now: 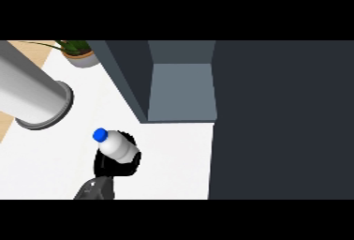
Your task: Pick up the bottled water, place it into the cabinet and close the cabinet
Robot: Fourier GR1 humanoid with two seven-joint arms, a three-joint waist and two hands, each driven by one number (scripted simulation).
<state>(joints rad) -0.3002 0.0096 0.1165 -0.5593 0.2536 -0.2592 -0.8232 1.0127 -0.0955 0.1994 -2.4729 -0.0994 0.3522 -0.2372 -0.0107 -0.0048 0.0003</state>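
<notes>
- The bottle (116, 146) sat in the hand (119, 165) low in the head view, over the white counter (173, 159); the black fingers curled round its lower body, so the hand was grasping it.
- Which hand this was could not be settled: only one forearm showed, rising from the lower edge left of centre. No second hand was in view.
- The bottle's long axis was tilted, its blue cap (100, 135) pointing up and to the left, away from the cabinet (181, 84).
- The cabinet's open compartment lay up and to the right of the bottle, its grey inner floor visible between a dark side wall on the left and a broad dark panel (283, 122) on the right.
- The coming move seemed to turn on carrying the bottle up and right into that opening, past the near lip.
- The dark panel was probably the open door, though its hinge and edge could not be made out.
- The bottle's base was hidden by the fingers.
- A large grey cylinder (31, 91) and a potted plant (77, 50) stood at upper left, apart from the bottle.
</notes>
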